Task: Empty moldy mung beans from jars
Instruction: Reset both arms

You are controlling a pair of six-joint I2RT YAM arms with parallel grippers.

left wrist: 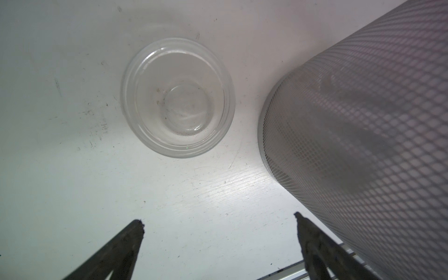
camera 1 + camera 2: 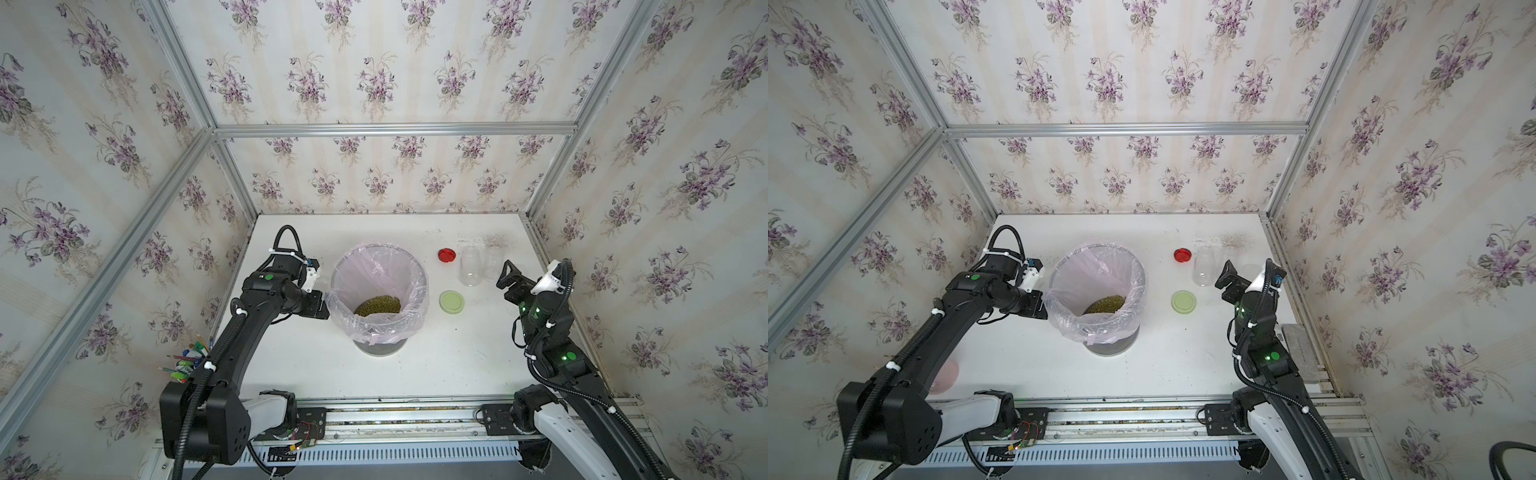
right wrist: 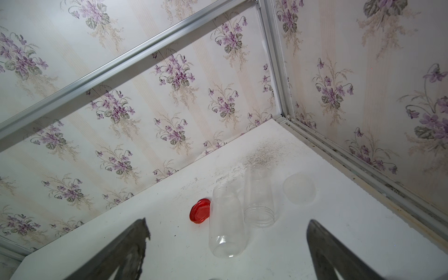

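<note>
Judging from how things lie, looks all but finished. Finds the mung beans (image 2: 377, 306) heaped in the bottom of the bin (image 2: 380, 348), inside its pink bag (image 2: 374, 266), in the middle of the worktop (image 2: 415, 374); none seen elsewhere. Counts three jars (image 2: 470, 268), all clear and lidless. Two of them, the near jar (image 3: 225, 223) and the far jar (image 3: 259, 194), just beside each other toward the far right corner, both empty; cannot tell for sure whether standing or lying. Just beside the near jar a red lid (image 3: 200, 210), and past the far jar a clear round disc (image 3: 299, 189), probably a lid too; a pale green lid (image 2: 452, 301) between that pair and the bin, apart from both. Spots the third jar (image 1: 178, 97) only in the left wrist view: upright, mouth up, just beside the bin's mesh wall (image 1: 363, 121) on the side toward the left edge, empty but for a few specks on its floor. Shows the left gripper (image 1: 218, 218) spread wide near that jar with nothing in its grasp, and the right gripper (image 3: 227, 221) likewise spread wide, facing the pair and gripping nothing. Leaves little to do: perhaps knocking out the last specks and clearing the grey dust (image 3: 261, 155) strewn by the far right corner.
</note>
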